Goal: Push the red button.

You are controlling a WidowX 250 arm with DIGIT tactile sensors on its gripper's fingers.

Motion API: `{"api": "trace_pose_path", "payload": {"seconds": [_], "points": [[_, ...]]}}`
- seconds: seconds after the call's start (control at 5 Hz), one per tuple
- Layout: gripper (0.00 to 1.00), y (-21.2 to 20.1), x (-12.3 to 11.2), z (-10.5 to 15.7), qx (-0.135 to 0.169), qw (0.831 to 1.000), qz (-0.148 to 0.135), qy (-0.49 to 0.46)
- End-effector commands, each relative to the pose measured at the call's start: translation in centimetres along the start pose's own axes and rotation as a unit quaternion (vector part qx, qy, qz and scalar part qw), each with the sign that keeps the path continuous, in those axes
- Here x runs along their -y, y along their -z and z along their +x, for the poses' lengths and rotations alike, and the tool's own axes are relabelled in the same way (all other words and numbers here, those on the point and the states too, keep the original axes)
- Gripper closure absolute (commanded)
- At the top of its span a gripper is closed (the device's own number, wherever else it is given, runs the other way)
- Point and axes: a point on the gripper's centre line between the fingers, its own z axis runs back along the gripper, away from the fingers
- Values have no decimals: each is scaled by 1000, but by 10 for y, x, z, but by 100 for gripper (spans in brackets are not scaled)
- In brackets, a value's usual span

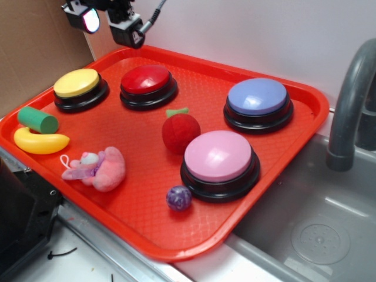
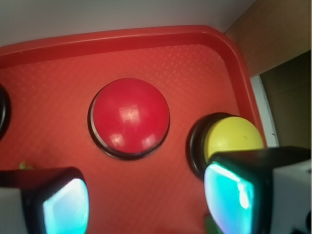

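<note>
Nearest me, a pale desk [image 1: 88, 258] edge carries the orange-red tray [image 1: 147, 226], its floor textured in a fine diamond pattern. To the right lies a grey sink [image 1: 305, 223] with its faucet [image 1: 349, 106]. At the tray's far side I see the red button [image 1: 147, 82] beside the yellow button [image 1: 78, 85]. Beyond are a white wall [image 1: 247, 35] and a brown board [image 1: 35, 53]. My gripper [image 2: 146, 200] hangs above the red button, fingers [image 2: 63, 204] spread apart, holding nothing.

Wall: plain white [image 1: 252, 35], from 12 to 2 o'clock.
Panel: brown cardboard-like board [image 1: 35, 41] at 10 o'clock.
Sink: grey steel basin [image 1: 305, 229] at 4 o'clock, drain visible.
Faucet: dark grey spout [image 1: 349, 106] at 3 o'clock.
Light: soft, even.
</note>
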Motion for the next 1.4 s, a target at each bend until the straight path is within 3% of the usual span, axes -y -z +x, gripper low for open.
{"api": "trace_pose_path", "payload": {"seconds": [0.0,1.0,1.2], "points": [[0,-30,0,8,43,999,2,0],[0,-56,13,-4,45,999,7,6],[0,-60,16,-9,43,999,32,2]]}}
